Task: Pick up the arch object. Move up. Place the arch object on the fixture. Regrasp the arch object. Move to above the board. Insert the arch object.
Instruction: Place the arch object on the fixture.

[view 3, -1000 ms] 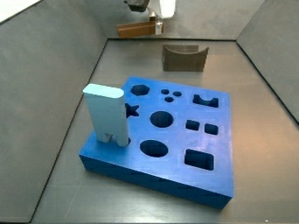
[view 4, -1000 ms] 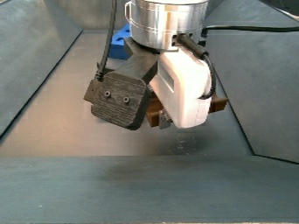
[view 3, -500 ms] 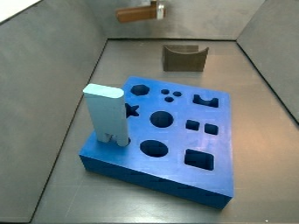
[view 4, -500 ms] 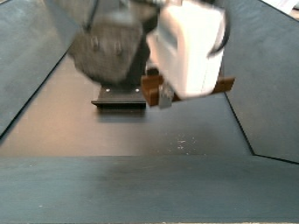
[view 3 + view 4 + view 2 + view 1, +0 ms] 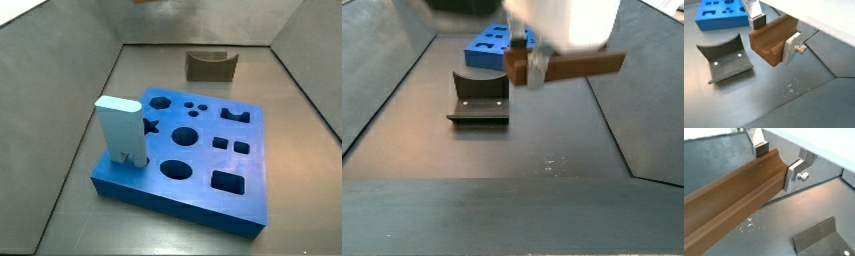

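Fixture [image 5: 480,97] sits left of centre on the grey surface [image 5: 489,190], notch upward, bare, nothing in it. Board [image 5: 492,46] lies beyond it at the far end, pale blue pillar [image 5: 120,128] upright on its near-left corner in a side view. To the right and above: claw [image 5: 537,68], clenched on the arch object [image 5: 567,68], block well clear of the surface. In both wrist views the silver fingers [image 5: 793,44] press its two long side faces near one end, the grooved face [image 5: 737,183] open between them. Long axis roughly level, running out rightward from the claw, most of the length overhanging. Key relation: fixture is below and to the left of the held block, apart from it. Judged step: lift done or nearly so, placing on the fixture comes next. That calls for carrying leftward and down over the notch.
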Robot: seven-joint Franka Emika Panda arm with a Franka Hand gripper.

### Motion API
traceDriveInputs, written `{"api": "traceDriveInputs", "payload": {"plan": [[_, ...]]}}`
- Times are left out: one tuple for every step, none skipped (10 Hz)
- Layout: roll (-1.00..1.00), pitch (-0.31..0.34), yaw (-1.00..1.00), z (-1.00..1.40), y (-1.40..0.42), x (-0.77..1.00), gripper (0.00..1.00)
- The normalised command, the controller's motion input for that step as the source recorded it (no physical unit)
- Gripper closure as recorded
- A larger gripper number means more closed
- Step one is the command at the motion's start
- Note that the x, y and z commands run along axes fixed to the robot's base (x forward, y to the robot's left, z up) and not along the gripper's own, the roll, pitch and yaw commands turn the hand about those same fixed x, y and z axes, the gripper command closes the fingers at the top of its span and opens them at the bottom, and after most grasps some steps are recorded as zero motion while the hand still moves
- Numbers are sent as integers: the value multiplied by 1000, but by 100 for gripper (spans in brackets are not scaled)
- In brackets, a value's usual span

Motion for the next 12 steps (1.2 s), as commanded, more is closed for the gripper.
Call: {"api": "traceDriveInputs", "payload": {"plan": [[-10, -26, 1000, 108, -1000, 204, 100], [-5, -26, 1000, 80, -1000, 208, 100], [0, -25, 1000, 86, -1000, 196, 100], [5, -23, 1000, 91, -1000, 174, 100], [10, -22, 1000, 92, -1000, 158, 100], [14, -20, 1000, 91, -1000, 143, 100], [22, -18, 1000, 91, -1000, 123, 100], [29, -17, 1000, 87, -925, 95, 100], [35, -16, 1000, 74, -777, 66, 100], [46, -13, 1000, 47, -496, 22, 100], [57, -13, 1000, 35, -286, 5, 100], [64, -16, 1000, 23, -56, -8, 100]]}}
